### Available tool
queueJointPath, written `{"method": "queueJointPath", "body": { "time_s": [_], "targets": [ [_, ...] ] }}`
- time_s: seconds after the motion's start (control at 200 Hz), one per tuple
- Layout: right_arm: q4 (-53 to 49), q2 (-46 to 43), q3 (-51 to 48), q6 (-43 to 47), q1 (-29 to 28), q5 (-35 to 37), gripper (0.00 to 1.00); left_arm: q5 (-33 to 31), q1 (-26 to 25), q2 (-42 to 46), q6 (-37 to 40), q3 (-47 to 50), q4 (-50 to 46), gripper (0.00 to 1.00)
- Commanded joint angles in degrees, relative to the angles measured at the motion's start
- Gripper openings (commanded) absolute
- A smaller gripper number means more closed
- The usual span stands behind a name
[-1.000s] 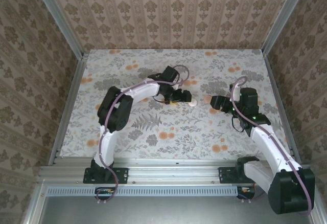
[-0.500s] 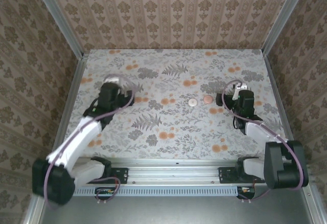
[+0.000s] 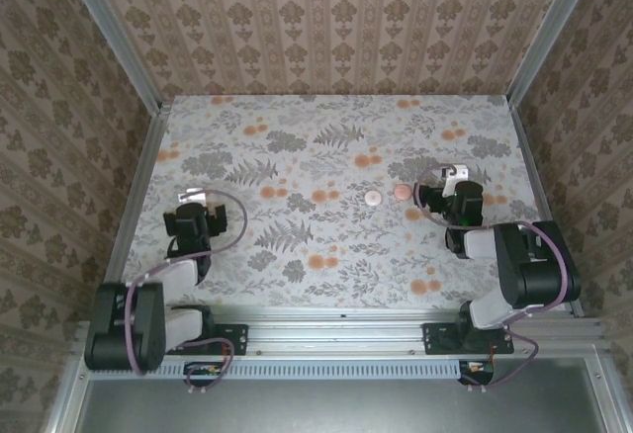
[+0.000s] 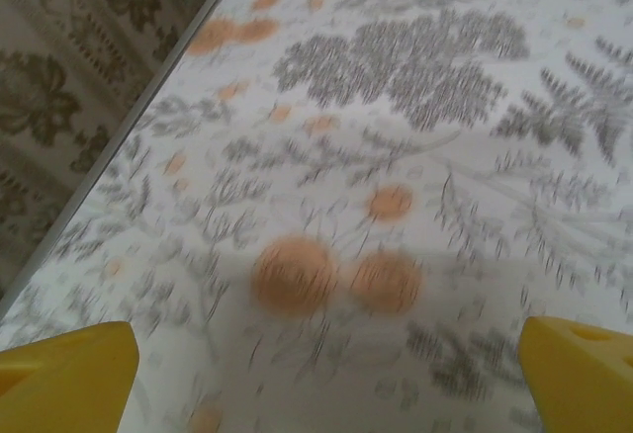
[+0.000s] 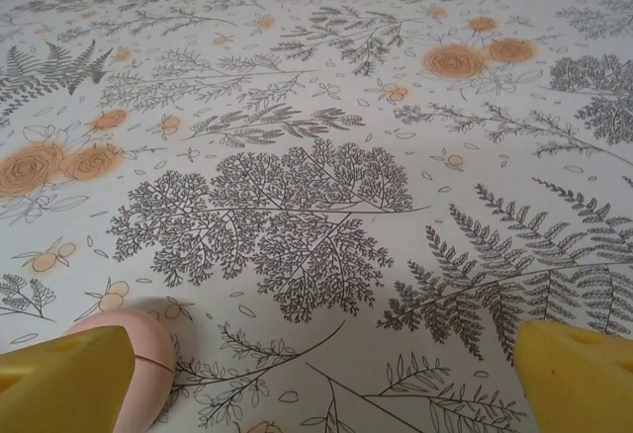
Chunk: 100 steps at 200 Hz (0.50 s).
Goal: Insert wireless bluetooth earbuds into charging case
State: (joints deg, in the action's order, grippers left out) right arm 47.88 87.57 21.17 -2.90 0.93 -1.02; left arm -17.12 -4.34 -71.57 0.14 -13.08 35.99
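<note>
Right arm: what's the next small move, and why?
Probably slide the right gripper sideways to centre on the charging case. The jaws stand open with nothing between them, and the pink case lies on the table off-centre, partly behind one fingertip. Its seam line suggests it is shut, so it likely needs gripping first.

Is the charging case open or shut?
Looks shut: the charging case shows as one rounded pink dome with a thin seam line, no lid raised.
</note>
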Motion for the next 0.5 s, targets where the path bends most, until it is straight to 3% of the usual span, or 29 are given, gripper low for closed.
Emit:
{"method": "queueJointPath", "body": {
  "time_s": [0.0, 0.065, 0.13, 0.185, 0.23, 0.495],
  "targets": [
    [2.2, 0.2, 1.8, 1.4, -0.2, -2.3, 1.00, 5.9, 0.3, -9.7, 2.5, -3.5, 18.6, 1.00],
    [1.7, 0.2, 1.9, 1.3, -0.1, -2.2, 1.00, 3.1, -1.3, -19.6, 5.8, -6.5, 25.8, 1.00],
    [1.6, 0.2, 1.9, 1.3, -0.1, -2.3, 1.00, 4.9, 1.3, -15.1, 0.5, -9.2, 11.9, 1.00],
    [1.6, 0.3, 2.0, 1.2, -0.1, -2.1, 1.00, 4.2, 2.1, -16.9, 0.4, -8.2, 18.0, 1.00],
    [1.6, 0.3, 2.1, 1.2, -0.2, -1.9, 1.00, 4.8, 2.0, -15.9, -0.1, -9.2, 13.5, 1.00],
    [1.4, 0.4, 2.1, 1.1, -0.2, -1.6, 1.00, 5.4, 1.7, -16.1, 0.5, -9.0, 14.5, 1.00]
  ]
}}
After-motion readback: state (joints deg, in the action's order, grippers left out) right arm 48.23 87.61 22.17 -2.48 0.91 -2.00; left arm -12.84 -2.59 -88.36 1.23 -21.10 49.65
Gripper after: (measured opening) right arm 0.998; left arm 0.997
